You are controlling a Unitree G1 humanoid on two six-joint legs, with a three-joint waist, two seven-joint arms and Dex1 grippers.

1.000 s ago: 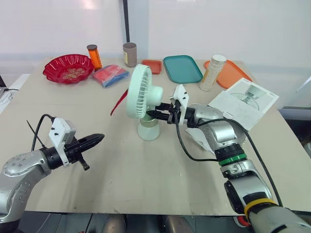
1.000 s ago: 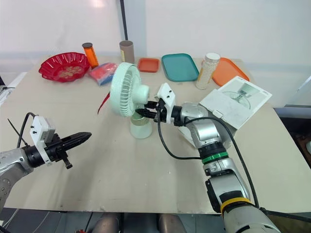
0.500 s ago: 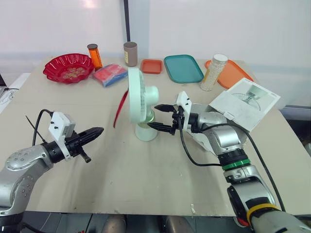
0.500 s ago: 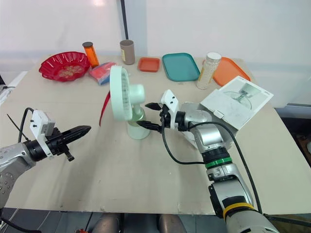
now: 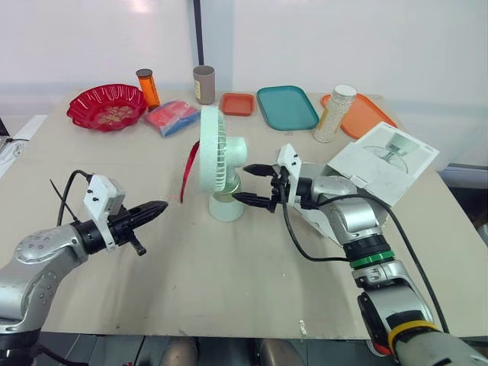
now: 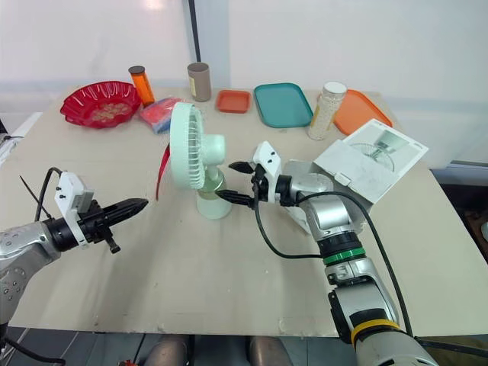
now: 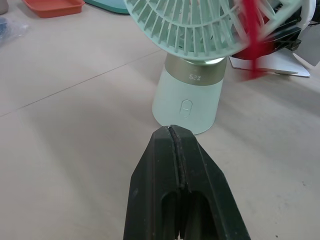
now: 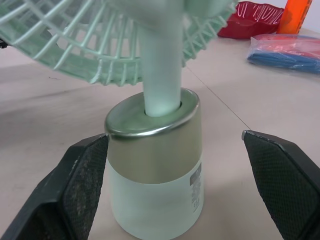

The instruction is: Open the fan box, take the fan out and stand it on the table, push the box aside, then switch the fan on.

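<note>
Fan (image 5: 221, 164): released, upright on counter (image 5: 229, 267) just ahead of right tool (image 5: 242, 183), fingers apart. Left tool (image 5: 158, 207), together, now nearer power button (image 7: 186, 106); switching remains.

A pale green fan (image 5: 213, 152) stands upright near the middle of a beige surface (image 5: 229, 274). Along the far edge sit a red bowl (image 5: 107, 107), an orange bottle (image 5: 147, 89), a brown cup (image 5: 203, 85), a red-and-blue packet (image 5: 174, 118), a small orange tray (image 5: 237, 104), a teal tray (image 5: 287, 107), a jar (image 5: 332, 114) of what may be white grains, and an orange plate (image 5: 366, 114). A white box (image 5: 389, 162) lies at the right.
</note>
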